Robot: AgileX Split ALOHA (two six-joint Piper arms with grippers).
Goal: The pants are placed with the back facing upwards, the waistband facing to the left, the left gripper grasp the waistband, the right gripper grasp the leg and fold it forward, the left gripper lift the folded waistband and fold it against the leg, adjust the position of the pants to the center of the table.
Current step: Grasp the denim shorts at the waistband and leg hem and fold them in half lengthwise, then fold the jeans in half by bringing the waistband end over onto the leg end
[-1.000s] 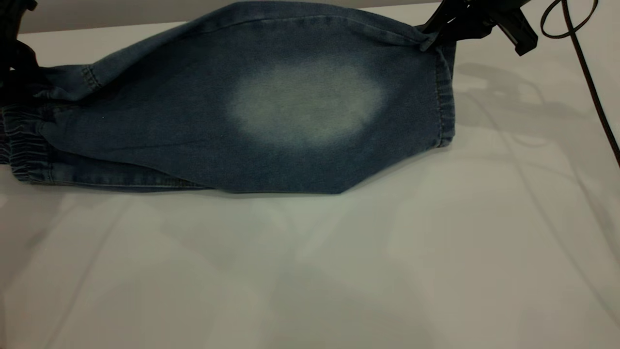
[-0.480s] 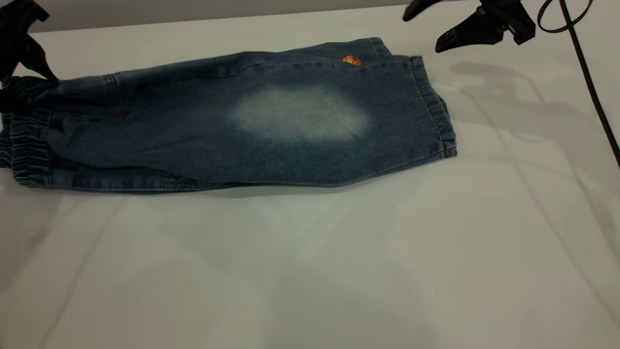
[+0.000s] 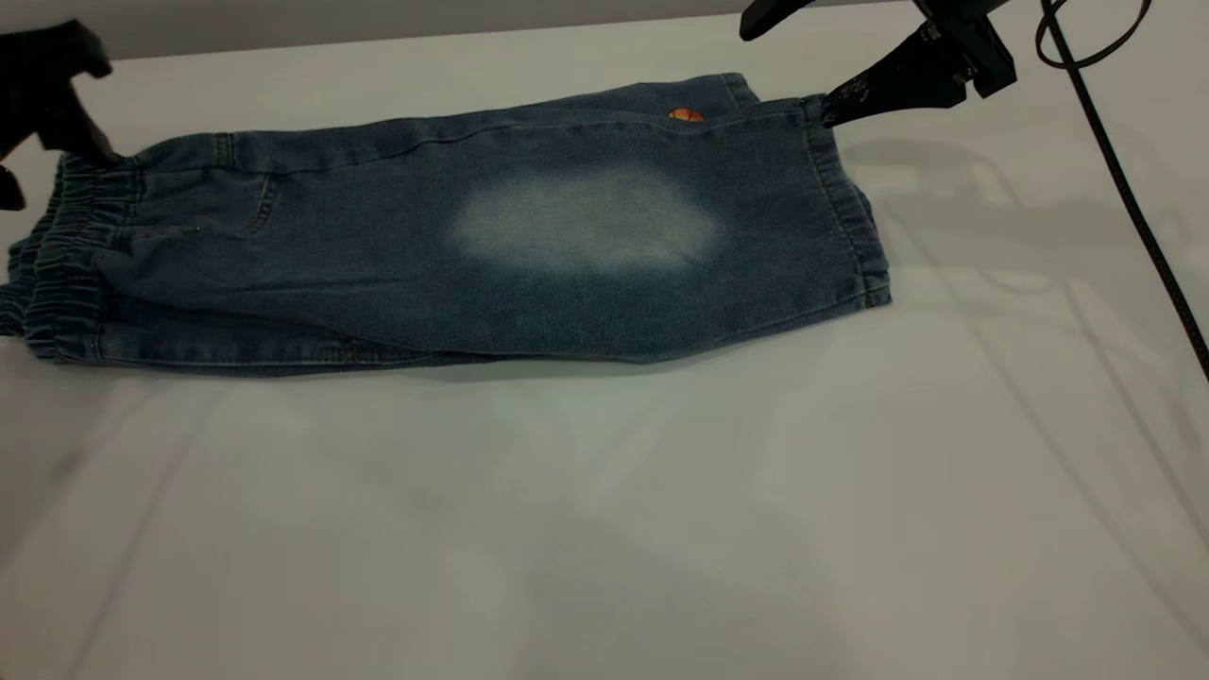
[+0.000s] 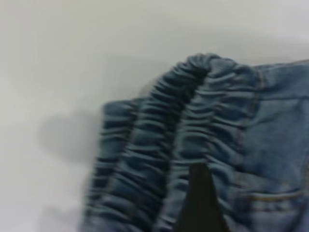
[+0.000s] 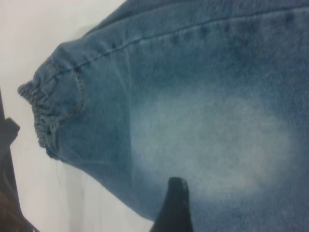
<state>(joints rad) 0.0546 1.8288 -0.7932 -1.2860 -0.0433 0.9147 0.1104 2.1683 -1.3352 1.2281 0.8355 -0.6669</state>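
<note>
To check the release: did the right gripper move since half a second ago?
Yes. The right gripper, fingers open, shifted left and slightly down toward the pants, judged against the table's far edge.

You see the ruffled waistband (image 4: 164,145) bunched in folds on the table (image 4: 58,58), with one dark fingertip (image 4: 200,203) resting against the denim just below it.
</note>
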